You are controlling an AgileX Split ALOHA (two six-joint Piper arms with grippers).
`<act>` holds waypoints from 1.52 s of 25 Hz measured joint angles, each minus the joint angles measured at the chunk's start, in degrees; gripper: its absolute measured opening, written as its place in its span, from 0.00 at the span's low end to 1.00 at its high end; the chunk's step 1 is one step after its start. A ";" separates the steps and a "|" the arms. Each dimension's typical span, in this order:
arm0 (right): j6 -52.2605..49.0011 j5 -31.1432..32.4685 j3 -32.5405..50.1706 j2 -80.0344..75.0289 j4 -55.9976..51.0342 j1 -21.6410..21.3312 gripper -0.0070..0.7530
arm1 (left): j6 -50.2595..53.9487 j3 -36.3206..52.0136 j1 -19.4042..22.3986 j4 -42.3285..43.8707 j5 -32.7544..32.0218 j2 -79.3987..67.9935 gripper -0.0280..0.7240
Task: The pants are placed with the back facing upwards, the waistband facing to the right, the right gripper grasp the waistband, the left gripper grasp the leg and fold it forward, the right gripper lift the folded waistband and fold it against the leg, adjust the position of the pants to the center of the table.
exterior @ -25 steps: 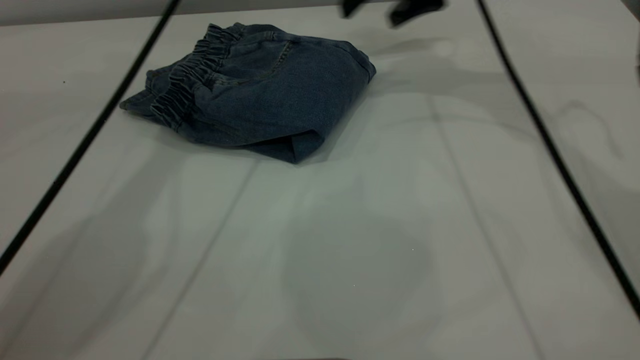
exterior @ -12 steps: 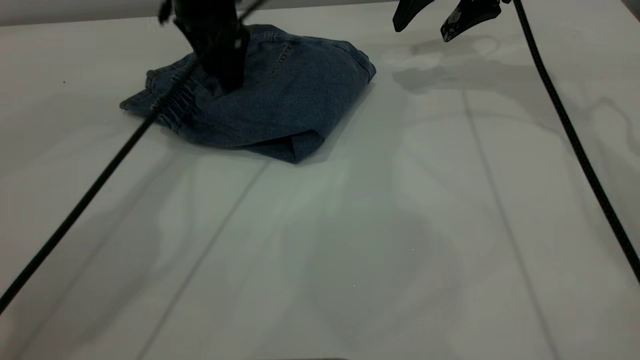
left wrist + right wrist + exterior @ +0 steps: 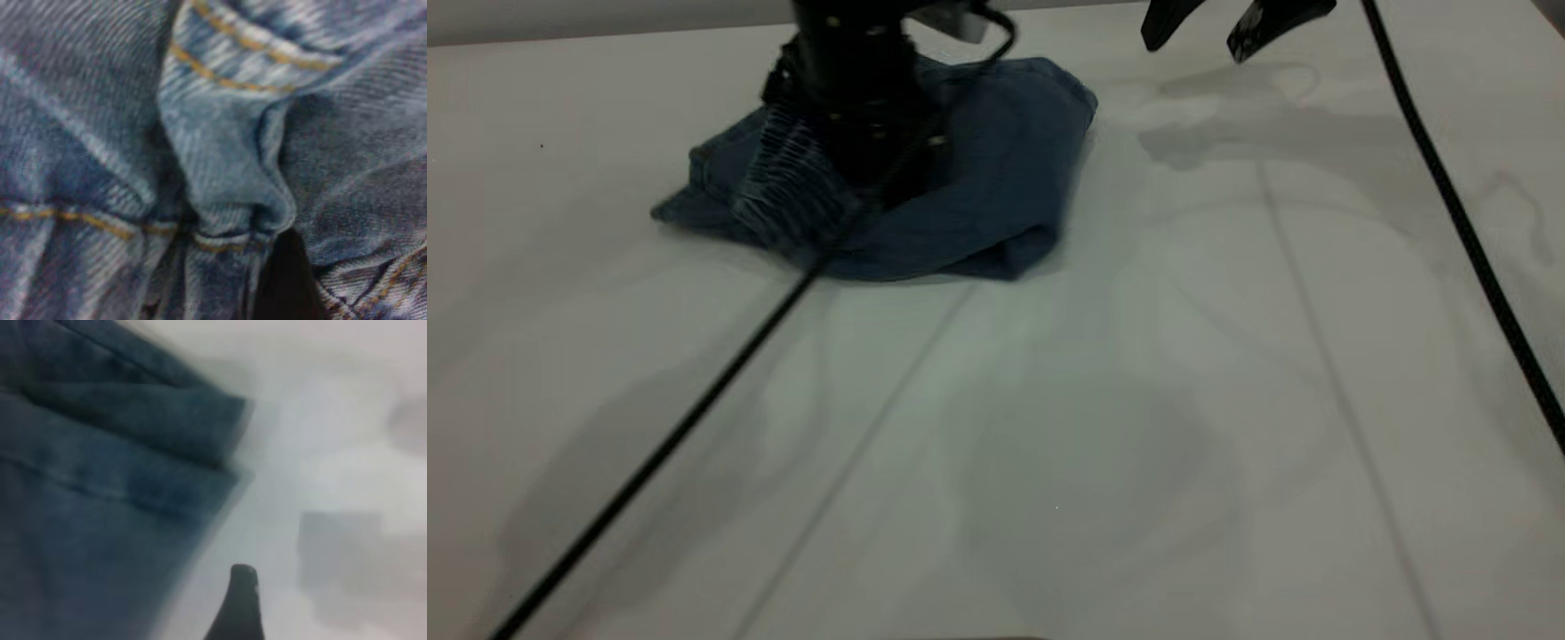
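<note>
The pants (image 3: 996, 187) lie folded in a blue denim bundle on the far left part of the table (image 3: 1049, 444). Their ruched waistband (image 3: 778, 191) faces left and looks pulled up toward my left gripper (image 3: 867, 182). That gripper stands on top of the bundle, part open over a bunched fold of denim (image 3: 220, 173), with one dark finger (image 3: 283, 280) showing against the cloth. The printed leg is hidden inside the fold. My right gripper (image 3: 1208, 31) hangs open above the table, to the right of the pants, holding nothing. Its wrist view shows the pants' layered hem edge (image 3: 167, 473).
A black cable (image 3: 676, 436) runs from the left arm diagonally across the table toward the near left corner. Another black cable (image 3: 1458, 222) crosses the right side. Bare tabletop stretches in front of and to the right of the pants.
My left gripper came down onto the pants and pressed on them near the waistband. The bundle has bunched up. The right gripper stayed open near the top right.
</note>
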State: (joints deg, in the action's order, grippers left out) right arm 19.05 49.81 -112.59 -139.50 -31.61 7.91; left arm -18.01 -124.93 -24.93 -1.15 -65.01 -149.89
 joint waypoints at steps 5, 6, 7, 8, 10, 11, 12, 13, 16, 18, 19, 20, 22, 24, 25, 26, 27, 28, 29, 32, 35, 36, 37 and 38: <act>0.00 1.14 -0.28 3.33 0.23 -1.87 0.78 | 15.76 -4.17 -3.84 -1.98 -0.12 -1.23 0.62; 0.00 1.48 -0.28 3.93 0.55 -2.43 0.78 | 16.88 -5.14 -4.34 -2.33 -0.34 -1.35 0.62; 0.00 1.92 -0.28 4.45 0.82 -3.02 0.78 | 17.41 -6.14 -4.72 -2.52 -0.87 -1.42 0.62; 0.00 2.41 -0.28 5.02 1.26 -3.43 0.78 | 18.01 -7.34 -4.86 -2.80 -1.72 -1.48 0.62; 0.00 3.82 -0.28 6.52 2.96 -3.92 0.78 | 18.01 -10.19 -5.02 -3.10 -2.18 -1.61 0.62; -0.07 4.42 -0.28 7.35 3.69 -3.99 0.78 | 18.01 -12.01 -5.02 -3.09 -2.18 -1.69 0.62; -0.32 5.17 -0.28 8.56 4.19 -3.99 0.78 | 17.55 -13.31 -5.02 -3.03 -2.18 -1.69 0.62; -0.44 5.97 -0.28 9.95 4.31 -3.99 0.78 | 17.43 -14.36 -4.96 -2.82 -2.18 -1.09 0.62; -0.93 8.48 -0.28 14.77 4.57 -4.09 0.78 | 16.23 -15.45 -4.90 -1.43 -2.18 1.88 0.62; -1.31 10.14 -0.28 18.27 4.67 -4.09 0.78 | 15.52 -15.47 -4.85 0.28 -2.18 4.88 0.62; -1.43 10.91 -0.28 20.25 4.67 -4.09 0.78 | 15.22 -15.47 -4.85 1.15 -2.18 6.64 0.62; -1.45 11.82 -0.28 22.32 4.67 -4.09 0.78 | 15.14 -15.48 -4.85 2.69 -2.18 8.56 0.62; -2.25 12.87 -0.28 26.30 4.56 -4.09 0.78 | 15.02 -15.48 -4.85 6.77 -2.18 12.24 0.62; -3.35 14.20 -0.28 31.21 4.51 -4.09 0.78 | 14.97 -15.48 -4.85 11.03 -2.18 16.72 0.62; -3.93 15.21 -0.28 33.42 4.51 -4.09 0.78 | 14.92 -15.48 -4.85 12.58 -2.18 18.72 0.62; -4.45 16.20 -0.28 36.10 4.51 -4.09 0.78 | 14.92 -15.48 -4.85 14.01 -2.18 21.25 0.62; -4.95 17.70 -0.28 38.81 4.51 -4.09 0.78 | 14.92 -15.48 -4.85 15.13 -2.18 23.78 0.62; -5.63 19.43 -0.28 41.43 4.45 -4.09 0.78 | 14.92 -15.48 -4.85 15.57 -2.18 25.91 0.62; -6.23 20.63 -0.28 43.51 4.40 -4.09 0.78 | 14.92 -15.48 -4.85 15.78 -2.18 28.39 0.62; -8.32 22.39 -0.28 50.00 4.85 -4.09 0.78 | 15.83 -15.33 -4.85 15.86 -2.18 35.00 0.62; -10.82 22.52 1.27 57.05 6.16 -4.09 0.78 | 16.48 -12.04 -4.85 15.42 -2.18 42.15 0.62; -11.32 22.59 2.06 59.10 6.35 -4.09 0.78 | 16.74 -8.94 -4.85 15.11 -2.18 45.09 0.62; -11.64 22.66 3.22 61.61 6.41 -4.09 0.78 | 16.93 -6.15 -4.85 14.89 -2.18 48.21 0.62; -12.05 22.66 4.73 64.25 6.41 -4.09 0.78 | 17.13 -2.26 -4.85 14.66 -2.18 51.57 0.62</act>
State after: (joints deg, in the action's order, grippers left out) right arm 7.00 72.47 -107.86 -75.25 -25.20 3.83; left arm -0.88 -127.20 -29.78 13.52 -67.19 -98.31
